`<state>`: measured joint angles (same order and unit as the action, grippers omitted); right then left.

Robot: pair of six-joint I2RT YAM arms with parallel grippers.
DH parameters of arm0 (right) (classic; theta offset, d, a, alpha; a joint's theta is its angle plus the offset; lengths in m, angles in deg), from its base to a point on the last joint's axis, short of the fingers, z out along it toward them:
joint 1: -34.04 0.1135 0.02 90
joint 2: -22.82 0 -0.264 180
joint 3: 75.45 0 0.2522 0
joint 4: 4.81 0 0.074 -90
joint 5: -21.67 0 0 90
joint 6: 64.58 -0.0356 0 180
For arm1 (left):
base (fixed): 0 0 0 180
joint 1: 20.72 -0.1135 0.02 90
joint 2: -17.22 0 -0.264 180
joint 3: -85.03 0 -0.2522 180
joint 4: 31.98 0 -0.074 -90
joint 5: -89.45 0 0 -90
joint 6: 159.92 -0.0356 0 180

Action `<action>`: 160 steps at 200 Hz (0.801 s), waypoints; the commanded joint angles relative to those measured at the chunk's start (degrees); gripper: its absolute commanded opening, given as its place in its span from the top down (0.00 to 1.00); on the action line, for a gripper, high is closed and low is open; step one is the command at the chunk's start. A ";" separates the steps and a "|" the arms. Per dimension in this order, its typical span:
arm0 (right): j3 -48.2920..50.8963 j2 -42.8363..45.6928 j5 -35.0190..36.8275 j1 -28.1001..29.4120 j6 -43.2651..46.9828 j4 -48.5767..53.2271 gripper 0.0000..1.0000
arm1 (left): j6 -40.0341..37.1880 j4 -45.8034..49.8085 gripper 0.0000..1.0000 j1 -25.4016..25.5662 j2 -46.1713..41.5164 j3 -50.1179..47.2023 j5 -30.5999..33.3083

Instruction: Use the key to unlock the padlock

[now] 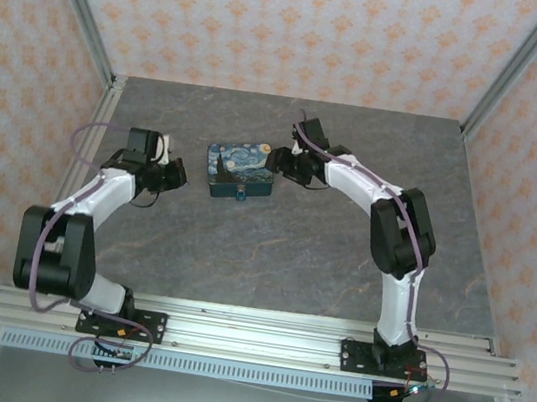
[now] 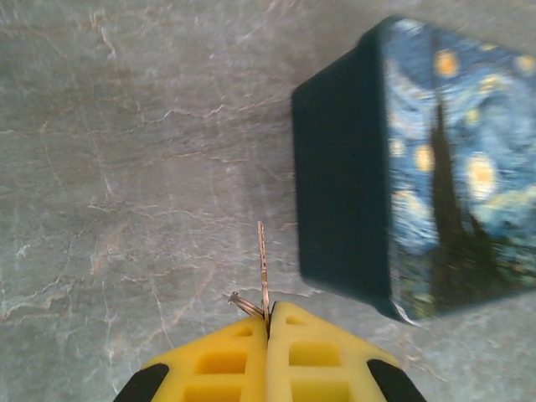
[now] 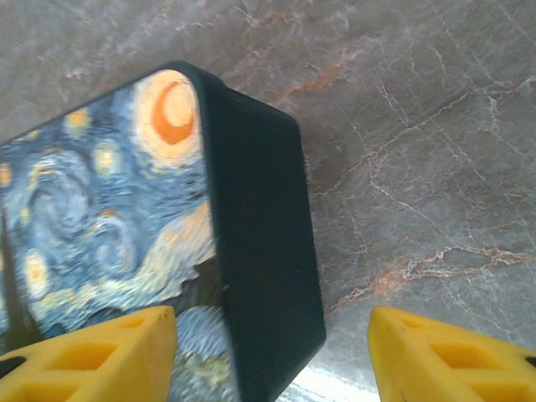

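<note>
My left gripper point(image 2: 269, 322) is shut on a thin metal key point(image 2: 263, 266). The blade points forward over the table and its small ring point(image 2: 241, 302) sticks out to the left. In the top view that gripper point(image 1: 177, 177) sits just left of the blue swirl-painted tin point(image 1: 240, 172). The padlock point(image 1: 240, 194) shows as a tiny pale speck on the tin's near wall. My right gripper point(image 1: 280, 162) is open at the tin's right end. Its yellow fingers point(image 3: 109, 352) straddle the tin's dark side wall point(image 3: 260, 251) without touching it.
The tin point(image 2: 419, 167) stands on a grey marbled table point(image 1: 301, 256), a short gap right of the key tip. Patterned walls and metal posts point(image 1: 85, 7) close in the back and sides. An aluminium rail point(image 1: 259, 331) holds both arm bases at the near edge.
</note>
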<state>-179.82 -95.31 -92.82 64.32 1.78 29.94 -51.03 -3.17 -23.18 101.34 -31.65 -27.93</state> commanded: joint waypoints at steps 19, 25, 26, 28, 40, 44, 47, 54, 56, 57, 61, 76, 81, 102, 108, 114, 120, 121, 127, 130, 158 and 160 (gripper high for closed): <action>-2.67 -2.81 -2.39 0.15 1.71 1.80 0.42 | -3.44 -0.01 1.00 4.06 8.85 9.08 2.16; -2.16 -2.71 -2.73 0.13 1.68 1.53 0.43 | -3.74 0.37 1.00 5.03 10.13 10.30 2.07; -2.05 -2.67 -2.74 0.13 1.67 1.48 0.43 | -3.76 0.44 1.00 5.19 10.33 10.47 2.02; -1.81 -2.67 -2.84 0.13 1.67 1.37 0.43 | -3.84 0.47 1.00 5.54 10.67 10.82 2.03; -0.08 -1.96 -3.13 0.13 1.47 0.65 0.44 | -4.09 0.47 1.00 7.62 12.50 12.39 2.15; 0.59 -1.53 -3.17 0.13 1.47 0.36 0.44 | -4.13 0.43 1.00 8.32 12.99 12.84 2.22; 1.19 -1.22 -3.17 0.13 1.49 0.21 0.44 | -4.13 0.42 1.00 8.80 13.39 13.15 2.24; 2.60 -0.34 -3.10 0.17 1.48 -0.28 0.45 | -3.98 0.34 1.00 9.93 14.13 13.75 2.32; 3.08 -0.08 -3.06 0.14 1.44 -0.43 0.45 | -3.96 0.31 1.00 10.26 14.32 13.84 2.26; 3.34 0.05 -3.08 0.13 1.47 -0.52 0.45 | -3.91 0.23 1.00 10.36 14.41 13.87 2.25; 4.18 0.59 -3.10 0.14 1.36 -0.78 0.45 | -3.80 -0.03 1.00 11.01 14.72 14.05 2.24; 7.79 3.08 -3.12 0.12 1.37 -1.69 0.46 | -3.47 -0.76 1.00 13.16 15.67 14.55 2.31; 9.26 3.99 -3.03 0.13 1.40 -1.95 0.46 | -3.43 -1.01 1.00 13.89 16.01 14.78 2.33; 14.72 8.30 -1.66 0.04 1.41 -2.70 0.46 | -2.99 -1.60 1.00 16.55 16.85 15.46 2.67; 15.90 9.48 -1.01 0.04 1.55 -2.71 0.46 | -2.99 -1.60 1.00 17.15 17.00 15.69 2.76; 16.89 10.54 -0.50 -0.09 1.66 -2.58 0.46 | -2.99 -1.64 1.00 17.67 17.05 15.82 2.85; 17.66 11.60 -0.01 -0.18 1.62 -2.30 0.46 | -2.92 -1.77 1.00 17.91 16.89 15.77 2.85; 17.79 11.78 0.07 -0.20 1.64 -2.24 0.46 | -2.87 -1.78 1.00 17.92 16.84 15.75 2.85; 18.34 12.82 0.64 -0.31 1.41 -1.90 0.46 | -2.66 -2.01 1.00 18.02 16.59 15.58 2.69; 18.62 13.27 1.12 -0.38 1.34 -1.70 0.45 | -2.61 -1.97 1.00 18.04 16.46 15.43 2.68; 20.48 19.19 8.19 -0.75 -0.39 0.76 0.37 | -3.57 0.02 1.00 18.03 12.49 13.74 4.48; 20.65 19.67 8.62 -0.75 -0.52 0.90 0.37 | -3.64 0.23 1.00 17.97 12.13 13.57 4.58</action>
<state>-160.78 -81.30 -90.96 63.01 2.33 27.01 -53.54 -4.37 -5.67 117.10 -16.85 -23.01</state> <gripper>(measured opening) 0.614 0.048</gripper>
